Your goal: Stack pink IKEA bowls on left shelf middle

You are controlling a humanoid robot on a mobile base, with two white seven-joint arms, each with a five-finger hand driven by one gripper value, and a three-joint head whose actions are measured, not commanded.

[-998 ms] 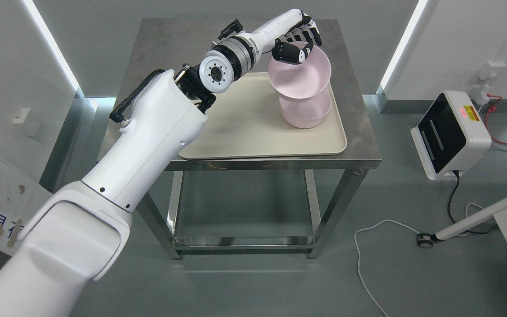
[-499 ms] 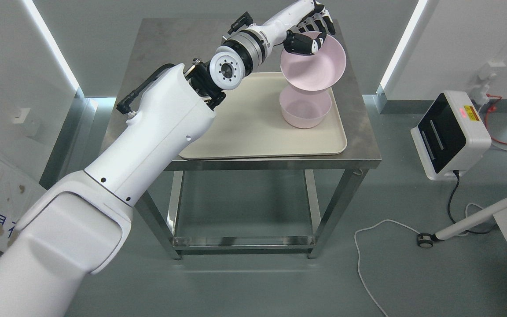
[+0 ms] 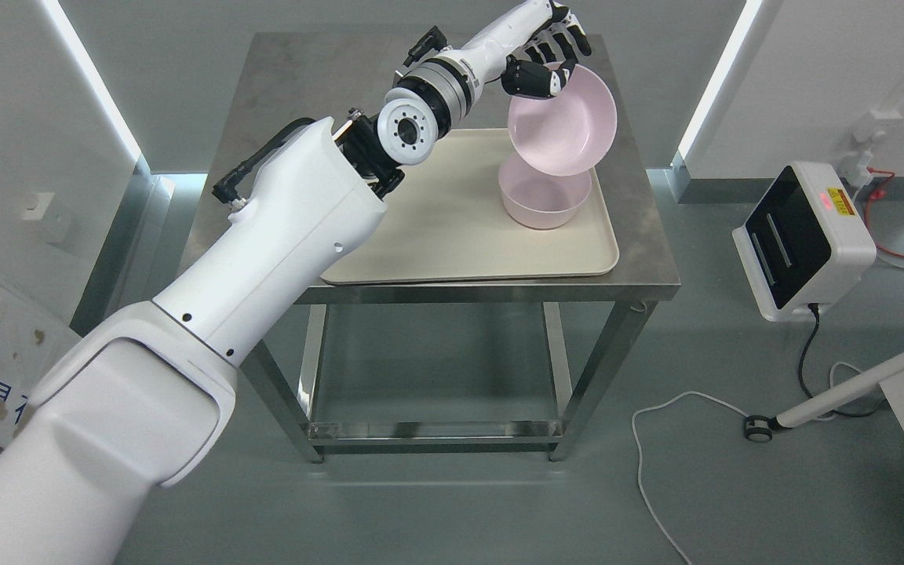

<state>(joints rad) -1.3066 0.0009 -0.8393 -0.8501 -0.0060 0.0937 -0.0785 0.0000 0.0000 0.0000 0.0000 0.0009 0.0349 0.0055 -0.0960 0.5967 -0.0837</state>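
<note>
Gripping the tilted bowl (image 3: 563, 122) rim, left hand (image 3: 544, 59) fingers clamped; level it over the tray bowl (image 3: 544, 198) before you lower

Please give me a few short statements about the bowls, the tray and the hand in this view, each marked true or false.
1. The left hand grips a pink bowl by its rim. True.
2. The held bowl sits level. False: it is tilted, with its opening facing the camera.
3. A second pink bowl stands upright on the beige tray. True.
4. The tray lies on the floor. False: it lies on the metal table.
5. The held bowl is nested inside the second bowl. False: it is held up above it, not nested in it.
</note>
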